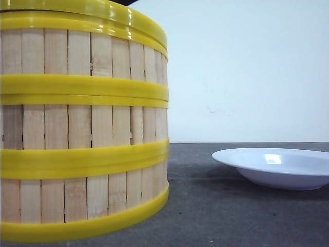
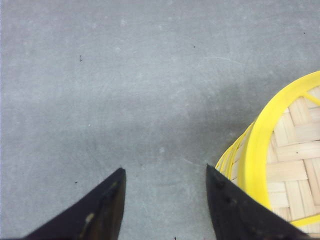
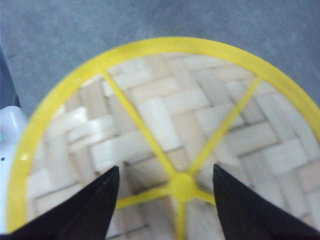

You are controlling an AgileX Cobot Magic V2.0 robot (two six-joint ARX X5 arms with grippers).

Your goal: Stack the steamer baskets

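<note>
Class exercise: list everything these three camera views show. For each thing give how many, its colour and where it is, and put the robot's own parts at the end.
steamer baskets: three, pale bamboo slats with yellow rings, stacked one on another at the left of the front view.
lid: one, woven pale bamboo with yellow rim, spokes and centre knob, below the right gripper; its edge shows in the left wrist view too.
plate: one, white, shallow, on the table to the right of the stack.
table: one, grey, under everything.
wall: one, pale, behind the table.
white object: one, at the edge of the right wrist view; cannot tell what it is.
left gripper: one, black, open, over bare table beside the lid.
right gripper: one, black, open, above the lid.
</note>
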